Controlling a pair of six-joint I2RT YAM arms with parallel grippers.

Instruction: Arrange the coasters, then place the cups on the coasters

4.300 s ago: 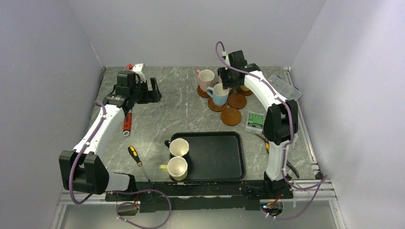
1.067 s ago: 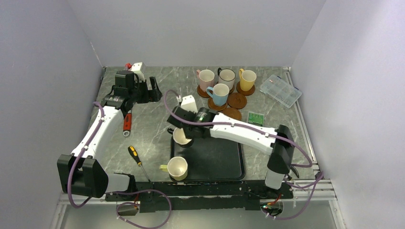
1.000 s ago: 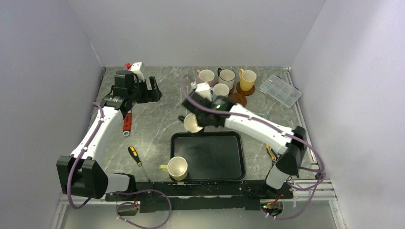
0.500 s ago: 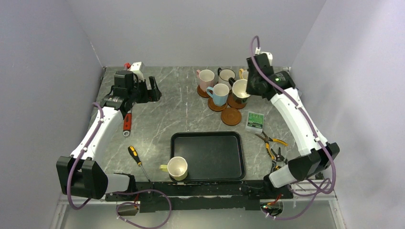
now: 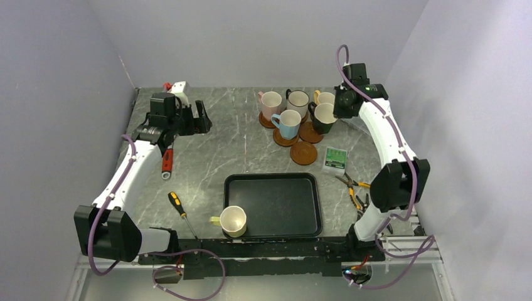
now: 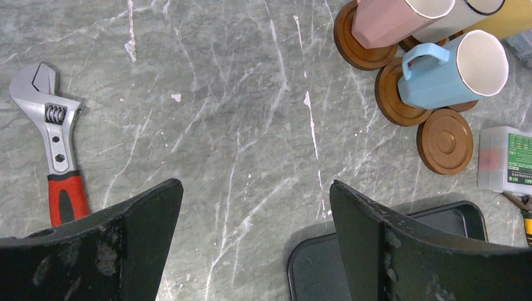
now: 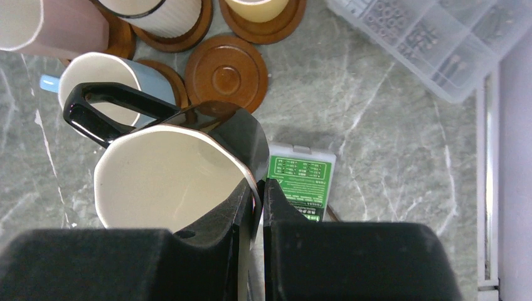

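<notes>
My right gripper (image 7: pixel 257 186) is shut on the rim of a cup (image 7: pixel 169 175) that is black outside and cream inside, with its black handle to the left. The held cup (image 5: pixel 324 117) hangs over the back-right cluster, beside an empty coaster (image 7: pixel 227 72). The pink cup (image 5: pixel 271 100), white cup (image 5: pixel 298 99), yellow cup (image 5: pixel 326 98) and blue cup (image 5: pixel 288 122) stand on coasters. Another empty coaster (image 5: pixel 303 152) lies nearer. A pale yellow-green cup (image 5: pixel 233 221) stands on the black tray (image 5: pixel 282 200). My left gripper (image 5: pixel 201 119) is open and empty at the back left.
A red-handled wrench (image 6: pixel 53 144) lies left of my left gripper (image 6: pixel 255 184). A screwdriver (image 5: pixel 180 210) lies near the tray's left side. A green box (image 5: pixel 335 158), pliers (image 5: pixel 354 185) and a clear organizer case (image 7: pixel 433 44) sit on the right.
My right arm lifted the black cup off the tray and carried it back right to the coaster cluster. The left arm has not moved.
</notes>
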